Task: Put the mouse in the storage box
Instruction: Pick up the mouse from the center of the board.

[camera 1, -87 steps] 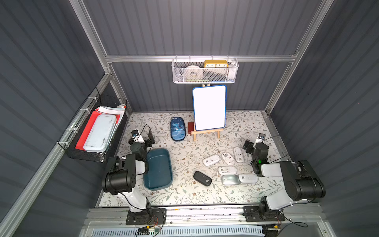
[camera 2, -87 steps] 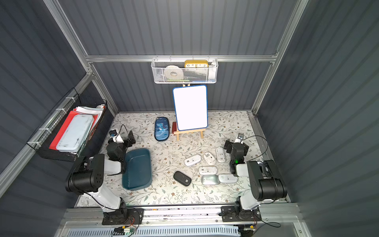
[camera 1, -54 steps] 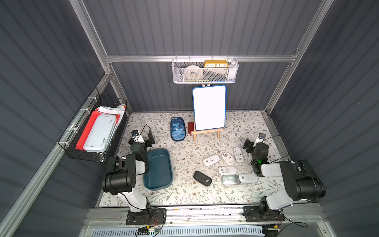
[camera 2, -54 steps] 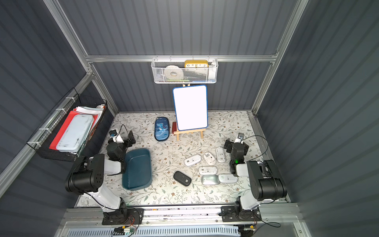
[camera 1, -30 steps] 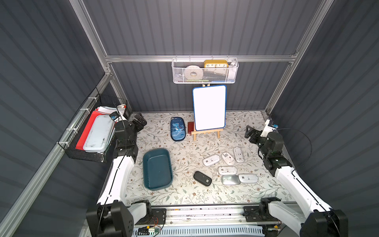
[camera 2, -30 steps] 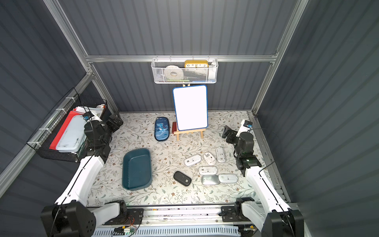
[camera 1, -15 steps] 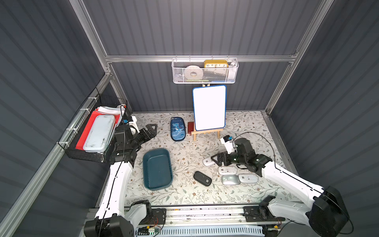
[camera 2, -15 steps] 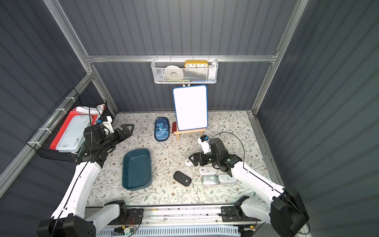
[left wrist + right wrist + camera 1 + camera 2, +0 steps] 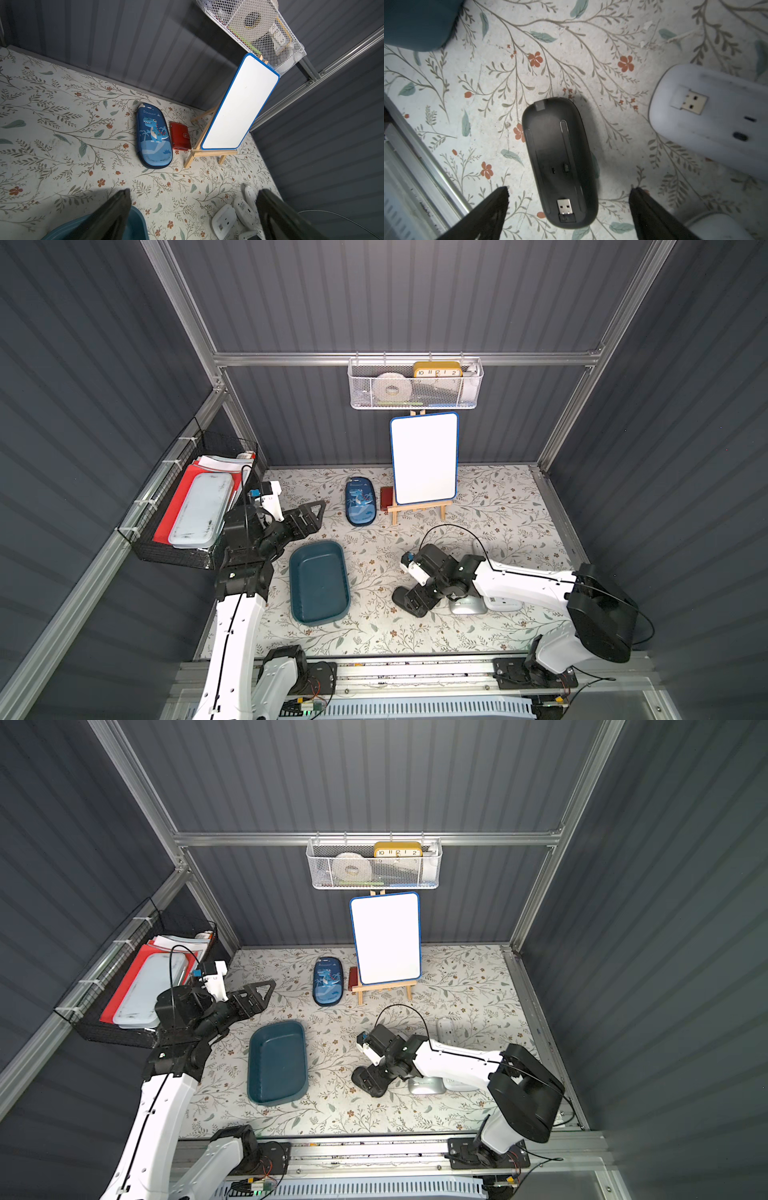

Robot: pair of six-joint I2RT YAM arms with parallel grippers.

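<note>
1. Left wrist view shows the left gripper (image 9: 192, 190) with its jaws wide and empty, raised over the bench (image 9: 374, 639) near the far end of the storage box (image 9: 319, 585).
2. The storage box stands empty; no mouse is inside yet.
3. The black mouse (image 9: 560, 162) lies bottom side up on the bench, apart from the box. The right gripper (image 9: 570, 188) is low over it, jaws wide on both sides, not closed.
4. A white mouse (image 9: 708, 128) lies just beside. I judge the task is only beginning: grasp, carry and release all remain.
</note>
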